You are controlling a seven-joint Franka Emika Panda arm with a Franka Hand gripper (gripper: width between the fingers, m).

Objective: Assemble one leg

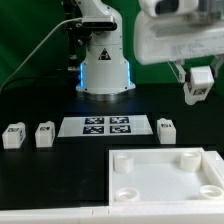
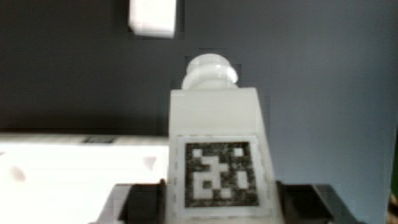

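My gripper (image 1: 197,92) is shut on one leg (image 1: 199,81) and holds it in the air above the far right corner of the large white panel (image 1: 165,175). In the wrist view the held leg (image 2: 217,130) stands between my dark fingers (image 2: 143,205), its tag facing the camera and its round peg pointing away from my gripper (image 2: 219,205). Three more legs lie on the black table: two at the exterior view's left (image 1: 13,136) (image 1: 45,134) and one right of the marker board (image 1: 167,128). Another leg (image 2: 155,18) shows in the wrist view.
The marker board (image 1: 106,126) lies in the middle of the table. The arm's base (image 1: 104,70) stands behind it. The panel has round corner sockets (image 1: 127,160) facing up. Part of the panel (image 2: 54,165) shows in the wrist view.
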